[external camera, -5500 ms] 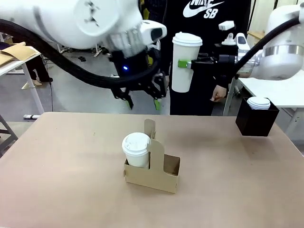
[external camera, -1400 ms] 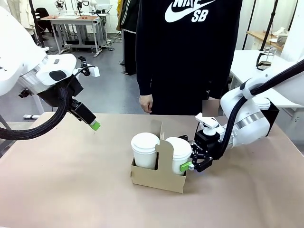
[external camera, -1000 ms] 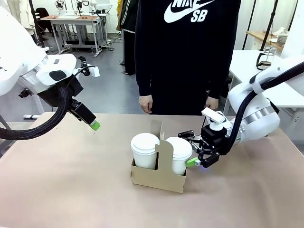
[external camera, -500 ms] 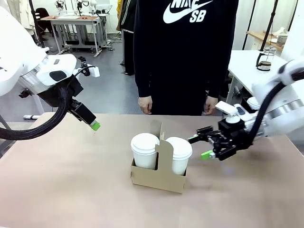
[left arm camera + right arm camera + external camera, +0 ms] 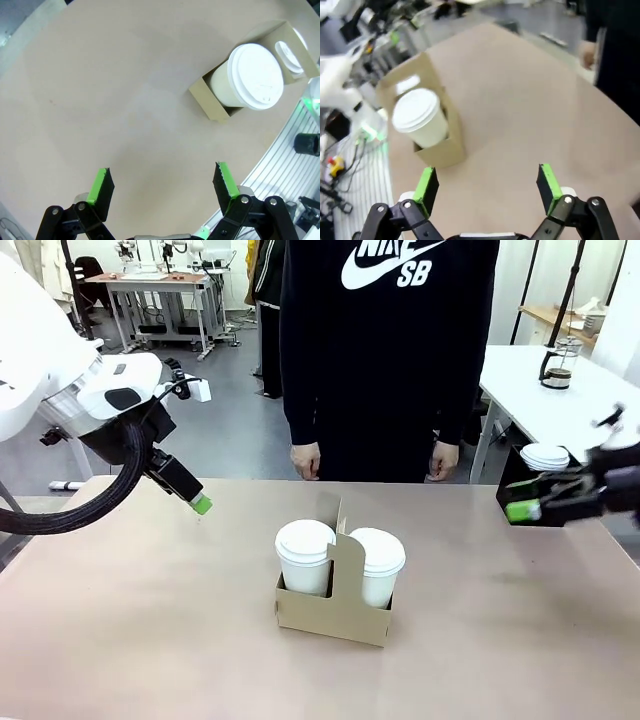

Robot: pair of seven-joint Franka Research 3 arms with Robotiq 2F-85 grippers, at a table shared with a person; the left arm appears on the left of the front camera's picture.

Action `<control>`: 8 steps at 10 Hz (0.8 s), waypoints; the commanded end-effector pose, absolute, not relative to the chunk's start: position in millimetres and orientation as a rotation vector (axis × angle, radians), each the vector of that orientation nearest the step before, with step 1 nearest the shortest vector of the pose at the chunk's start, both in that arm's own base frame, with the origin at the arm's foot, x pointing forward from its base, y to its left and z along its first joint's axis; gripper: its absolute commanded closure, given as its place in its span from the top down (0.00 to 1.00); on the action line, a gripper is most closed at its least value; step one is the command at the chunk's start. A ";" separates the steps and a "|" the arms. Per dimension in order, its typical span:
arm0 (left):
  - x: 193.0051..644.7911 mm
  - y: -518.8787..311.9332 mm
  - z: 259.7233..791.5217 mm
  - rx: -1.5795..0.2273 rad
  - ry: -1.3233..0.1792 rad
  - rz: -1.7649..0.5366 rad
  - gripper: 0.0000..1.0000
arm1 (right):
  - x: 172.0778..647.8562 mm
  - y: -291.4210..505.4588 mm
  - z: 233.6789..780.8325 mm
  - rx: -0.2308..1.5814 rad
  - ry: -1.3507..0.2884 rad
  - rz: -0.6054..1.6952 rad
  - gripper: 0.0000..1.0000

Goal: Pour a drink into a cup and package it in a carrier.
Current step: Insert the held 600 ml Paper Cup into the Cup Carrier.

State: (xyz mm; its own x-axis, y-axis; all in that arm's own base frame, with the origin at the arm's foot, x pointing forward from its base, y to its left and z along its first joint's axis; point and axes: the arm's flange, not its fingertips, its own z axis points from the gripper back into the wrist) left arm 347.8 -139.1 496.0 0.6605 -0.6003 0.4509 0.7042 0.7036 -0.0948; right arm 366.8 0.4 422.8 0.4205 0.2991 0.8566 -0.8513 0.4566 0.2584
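Observation:
The brown cardboard carrier (image 5: 330, 605) stands mid-table with two lidded white cups in its holes, a left cup (image 5: 305, 555) and a right cup (image 5: 378, 565), either side of the handle tab. My right gripper (image 5: 530, 498) hovers open and empty at the table's right edge, well clear of them. Its wrist view looks back at one cup (image 5: 417, 122) in the carrier (image 5: 442, 147) at its upper left. My left gripper (image 5: 197, 502) hangs open over the table's left part. From it I see a cup (image 5: 255, 75) in the carrier (image 5: 212, 97).
A black box (image 5: 540, 490) with a stack of white lids sits at the table's back right, just behind my right gripper. A person in a black hoodie (image 5: 390, 350) stands at the far edge, hands down. A glass jug (image 5: 556, 365) stands on the white side table.
My right gripper, open beside the right cup in the carrier a second ago, has drawn back to the right edge near the black box. The left arm and both cups have not moved.

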 end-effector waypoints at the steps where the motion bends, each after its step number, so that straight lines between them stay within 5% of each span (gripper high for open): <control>1: 347.3 -139.7 498.1 -0.275 -0.402 -0.737 1.00 | 303.6 10.3 439.3 0.615 -0.740 0.703 1.00; 6: 347.3 -139.7 498.1 -0.275 -0.402 -0.737 1.00 | 302.7 0.6 431.8 0.567 -0.664 0.639 1.00; 8: 347.3 -139.7 498.1 -0.275 -0.402 -0.737 1.00 | 350.7 -4.8 463.3 0.567 -0.683 0.665 1.00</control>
